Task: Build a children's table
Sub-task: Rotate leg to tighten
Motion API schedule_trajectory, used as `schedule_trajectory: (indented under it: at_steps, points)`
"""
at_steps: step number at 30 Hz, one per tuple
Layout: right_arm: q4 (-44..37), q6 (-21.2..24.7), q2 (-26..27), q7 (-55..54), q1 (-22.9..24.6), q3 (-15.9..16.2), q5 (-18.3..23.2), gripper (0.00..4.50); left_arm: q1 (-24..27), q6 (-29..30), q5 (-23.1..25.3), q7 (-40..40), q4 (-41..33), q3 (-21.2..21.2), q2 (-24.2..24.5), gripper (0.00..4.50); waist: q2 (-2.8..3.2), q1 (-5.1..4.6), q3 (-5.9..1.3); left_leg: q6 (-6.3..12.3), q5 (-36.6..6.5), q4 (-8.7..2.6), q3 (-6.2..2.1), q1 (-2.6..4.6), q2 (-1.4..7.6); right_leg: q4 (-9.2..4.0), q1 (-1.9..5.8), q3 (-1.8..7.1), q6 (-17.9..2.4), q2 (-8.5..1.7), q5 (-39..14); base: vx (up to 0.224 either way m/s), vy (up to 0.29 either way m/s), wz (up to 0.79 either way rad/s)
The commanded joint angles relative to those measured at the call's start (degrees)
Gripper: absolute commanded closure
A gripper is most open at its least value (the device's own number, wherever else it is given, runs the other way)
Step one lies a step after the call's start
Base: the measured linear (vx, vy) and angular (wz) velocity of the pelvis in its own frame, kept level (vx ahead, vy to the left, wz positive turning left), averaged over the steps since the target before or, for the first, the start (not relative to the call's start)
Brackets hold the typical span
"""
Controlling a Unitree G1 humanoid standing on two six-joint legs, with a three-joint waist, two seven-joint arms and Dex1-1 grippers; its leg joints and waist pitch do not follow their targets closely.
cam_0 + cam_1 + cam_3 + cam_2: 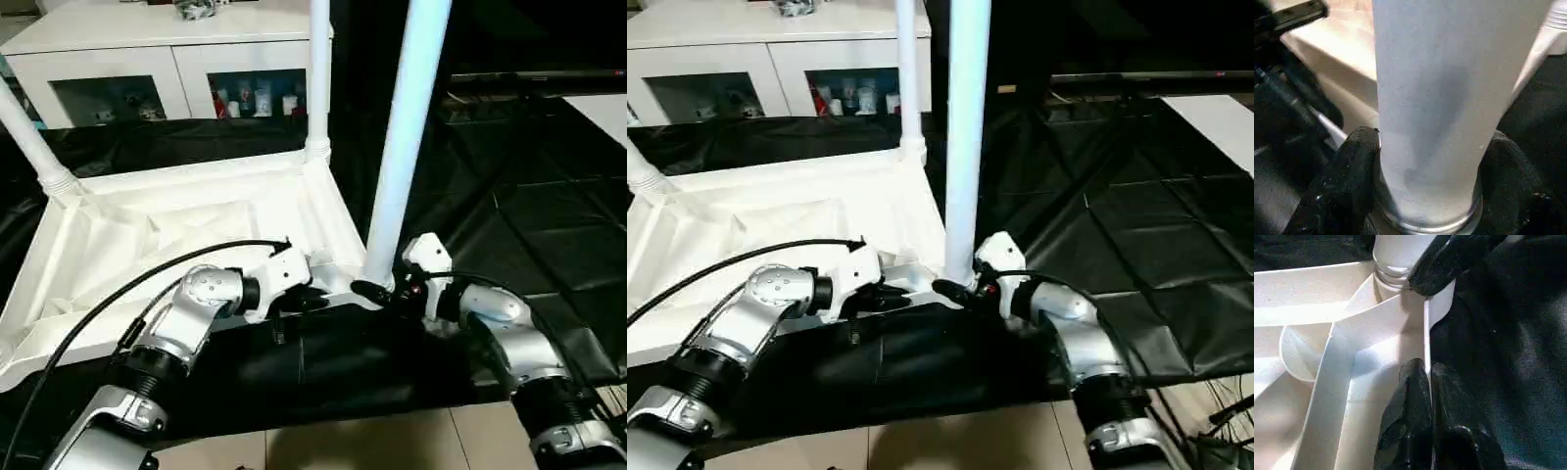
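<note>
The children's table top (pixel 196 225) lies upside down on the black cloth, ribbed underside up. Three white legs stand in its corner sockets: one at the far left (pixel 29 132), one at the far right (pixel 318 69), and a near-right leg (pixel 407 127). My right gripper (pixel 377 291) is shut on the base of that near-right leg (pixel 1435 98), one finger on each side where it meets the socket. My left gripper (pixel 312 297) is shut on the top's thin rim (pixel 1426 328) just beside that corner; its fingers (pixel 1405 401) pinch the wall.
A white cabinet with glass doors (pixel 157 59) stands behind the table top. Black cloth (pixel 529 225) covers the big table to the right, with a white surface (pixel 607 113) at the far right. Floor tiles (pixel 392 441) show below the near edge. A black cable (pixel 118 294) arcs over my left forearm.
</note>
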Motion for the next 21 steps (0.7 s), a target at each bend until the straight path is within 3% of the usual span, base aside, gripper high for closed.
schedule_trajectory:
  at_steps: [1, 4, 5, 8, 11, 13, 18, 19, 21]
  points:
    - [1.8, 1.5, 1.7, -5.9, -0.8, -1.4, -0.7, 1.85, -0.1, 1.5, 1.0, 2.1, 3.2, -1.5, -1.6, 4.50, -0.46, -0.15, -2.88, 3.93, -12.0, -4.08, -1.10, 0.10, 2.23, -4.72, 2.67, 2.56, -12.8, -3.20, -12.7, 0.000, 0.000, 0.00]
    - [2.5, 2.5, 3.9, -10.5, -1.1, -1.9, -1.3, 1.85, -1.5, 2.2, 1.8, 4.9, 5.6, -1.3, -3.1, 4.50, -0.42, -0.34, -2.77, 2.47, -13.9, -4.32, -1.29, 0.30, 2.23, -5.08, 2.62, 2.59, -11.6, -3.28, -16.1, 0.000, 0.000, 0.00]
    - [3.7, 5.5, 8.3, -19.3, -1.9, -3.8, -1.2, 1.85, -4.9, 2.7, 2.0, 10.3, 11.0, -0.2, -7.0, 4.50, -0.31, -0.98, -2.41, 1.47, -16.1, -4.58, -1.29, 0.40, 1.94, -5.48, 2.30, 2.59, -10.6, -3.00, -19.7, 0.000, 0.000, 0.00]
    - [6.0, 7.3, 12.2, -28.4, -3.1, -5.3, -1.9, 1.86, -9.3, 0.9, 2.7, 16.3, 17.6, 0.5, -11.0, 4.50, -0.25, -0.98, -2.55, 0.32, -17.9, -4.63, -1.48, 1.01, 1.84, -6.02, 2.01, 2.65, -9.3, -3.19, -22.4, 0.000, 0.000, 0.00]
    - [7.0, 7.1, 13.7, -33.0, -3.4, -4.9, -3.9, 1.90, -12.2, -2.6, 4.5, 19.7, 21.5, -0.4, -13.0, 4.50, -0.43, -0.77, -2.65, 1.34, -17.1, -4.59, -1.46, 0.60, 1.82, -5.95, 2.22, 2.74, -9.3, -3.30, -19.7, 0.000, 0.000, 0.00]
    - [6.5, 6.8, 14.5, -33.2, -3.1, -4.6, -4.1, 1.91, -12.9, -4.7, 5.5, 19.7, 22.6, -1.4, -13.1, 4.50, 0.22, -0.58, -2.76, 1.87, -16.7, -4.55, -1.47, 0.56, 1.73, -5.94, 2.32, 2.72, -9.4, -3.31, -18.5, 0.000, 0.000, 0.00]
    - [4.1, 5.0, 14.8, -32.0, -2.3, -4.0, -5.0, 1.91, -13.2, -6.7, 6.2, 18.4, 24.9, -1.5, -12.8, 4.50, 0.45, -0.56, -2.82, 2.10, -16.9, -4.62, -1.55, 0.38, 1.81, -5.81, 2.59, 2.64, -9.6, -3.38, -17.6, 0.000, 0.000, 0.00]
    - [3.9, 4.9, 14.7, -31.7, -2.4, -4.1, -4.5, 1.35, -13.5, -7.6, 6.3, 18.5, 26.2, -1.4, -12.8, 4.50, 0.24, -0.54, -2.79, 2.36, -17.0, -4.60, -1.52, 0.38, 1.76, -5.94, 2.57, 2.64, -9.5, -3.42, -18.2, 0.000, 0.000, 0.00]
    - [3.7, 5.2, 14.2, -31.7, -2.4, -4.0, -4.1, 1.21, -13.8, -9.0, 6.4, 18.5, 28.0, -1.2, -12.6, 4.50, 0.23, -0.52, -2.78, 2.67, -16.7, -4.63, -1.54, 0.25, 1.72, -5.99, 2.60, 2.60, -9.1, -3.39, -19.2, 0.000, 0.000, 0.00]
